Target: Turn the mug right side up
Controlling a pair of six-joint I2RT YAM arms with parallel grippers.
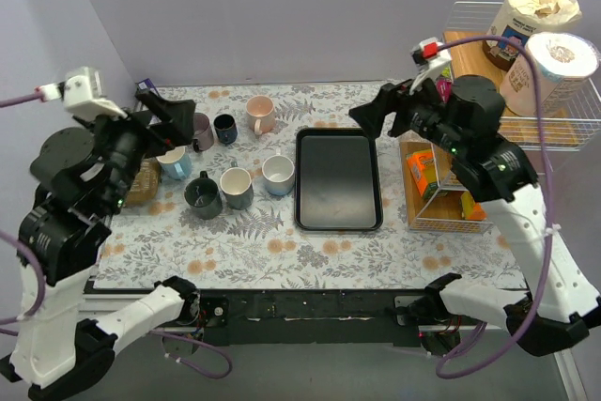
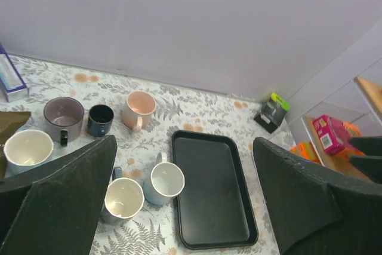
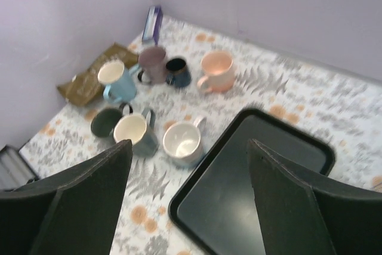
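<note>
Several mugs stand mouth up on the floral cloth left of the tray: a pink mug (image 1: 261, 114), a navy mug (image 1: 225, 128), a mauve mug (image 1: 200, 131), a light blue mug (image 1: 174, 162), a dark green mug (image 1: 203, 194), a grey-blue mug (image 1: 236, 187) and a white mug (image 1: 278, 175). None of them lies tipped or inverted. My left gripper (image 1: 174, 122) hangs high above the left mugs, open and empty (image 2: 184, 143). My right gripper (image 1: 380, 117) hovers over the tray's far right corner, open and empty (image 3: 190, 144).
A black tray (image 1: 338, 185) lies mid-table. Orange boxes (image 1: 424, 174) sit in a rack to its right, below a wire basket (image 1: 563, 105) with paper tubs. A brown packet (image 1: 143, 183) lies at the left edge. A small black item (image 2: 271, 111) rests near the back wall.
</note>
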